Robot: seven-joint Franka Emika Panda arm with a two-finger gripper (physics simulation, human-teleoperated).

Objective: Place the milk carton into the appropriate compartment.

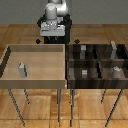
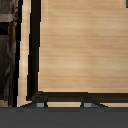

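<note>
no readable text, label, brand, number or sign is showing anywhere in either view; the milk carton (image 1: 22, 69), the light wooden tray (image 1: 10, 53) and the dark divided bin (image 1: 95, 61) are all appearing as plain, unmarked surfaces.

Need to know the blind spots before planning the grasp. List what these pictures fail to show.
- Milk carton: exterior view, too small for detail; only a sliver in the wrist view.
- End effector: wrist view's edge cuts it, only fingertips show; opening unclear.
- Grey blocks in the divided bin: blurred, unidentifiable.
</note>
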